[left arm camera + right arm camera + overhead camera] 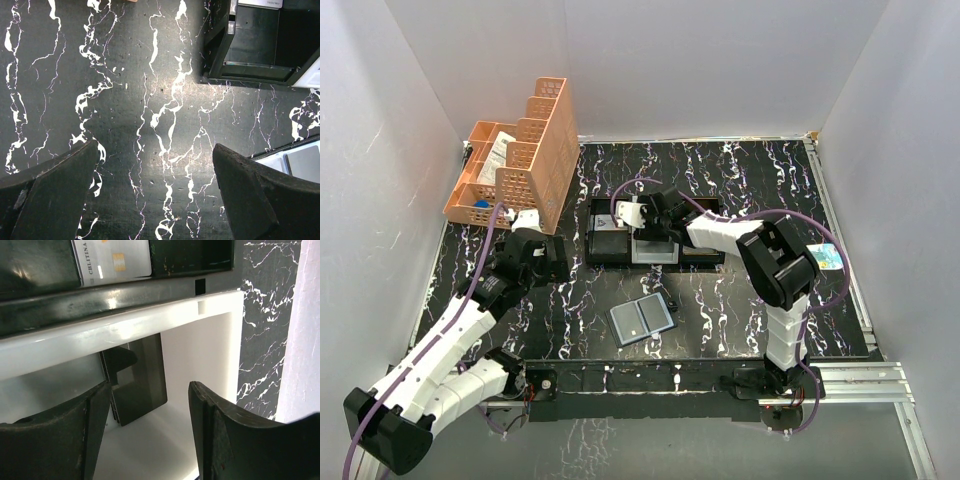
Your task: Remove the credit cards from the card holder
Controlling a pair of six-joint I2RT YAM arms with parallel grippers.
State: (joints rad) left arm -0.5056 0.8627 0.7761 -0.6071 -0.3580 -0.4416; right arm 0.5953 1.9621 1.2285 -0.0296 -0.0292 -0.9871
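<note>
The card holder (642,319) lies open and flat on the black marbled table near the front, showing two grey-blue panels; its edge also shows in the left wrist view (305,162). My right gripper (648,230) is open and empty over the tray's white middle compartment (200,365). A dark card (135,385) lies in that compartment just beyond the gripper (149,385). A white chip card (112,260) lies in the black compartment beyond. My left gripper (556,264) is open and empty over bare table (155,145), left of the tray and the holder.
The black-and-white three-compartment tray (655,262) stands mid-table; its corner shows in the left wrist view (220,75). Orange baskets (520,160) stand at the back left. A small blue-and-white object (828,257) sits by the right arm. White walls close in three sides.
</note>
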